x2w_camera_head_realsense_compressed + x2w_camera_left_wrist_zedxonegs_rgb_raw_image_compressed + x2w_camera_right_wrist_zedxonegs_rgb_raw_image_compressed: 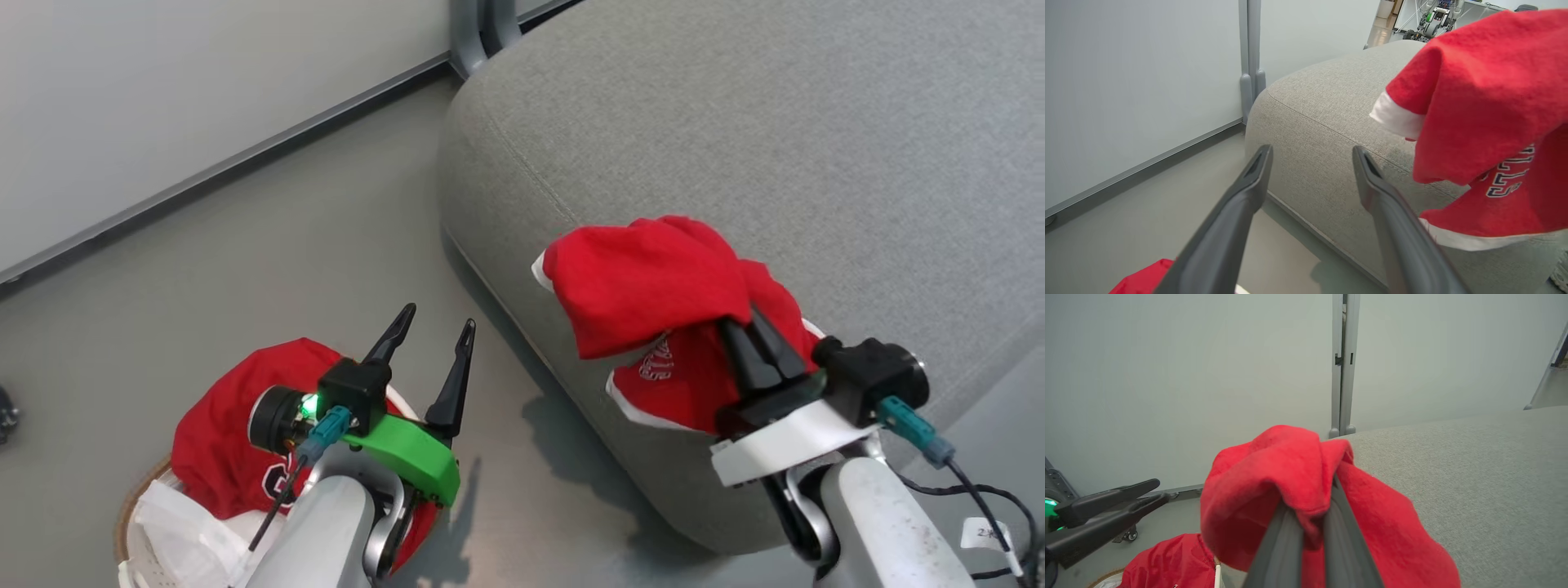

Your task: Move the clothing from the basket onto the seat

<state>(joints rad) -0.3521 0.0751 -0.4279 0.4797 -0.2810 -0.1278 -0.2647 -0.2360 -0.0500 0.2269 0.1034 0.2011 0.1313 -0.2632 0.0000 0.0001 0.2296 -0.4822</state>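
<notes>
At centre right of the head view: right gripper [758,335] clamped tight on a red jersey [645,278], which hangs bunched over the front edge of the grey seat [775,122]. Lower left: left gripper [437,320] spread wide, holding nothing, above a second jersey [220,433] heaped in the basket [131,506].

A red jersey [645,286] with white trim and lettering hangs bunched at the centre of the frame, pinched by the right gripper [758,331] over the front edge of the seat [735,122], a wide grey woven cushion with a stitched seam filling the upper right. At lower left, a second red jersey [216,425] lies heaped in the basket [124,510], its brown rim partly showing
</notes>
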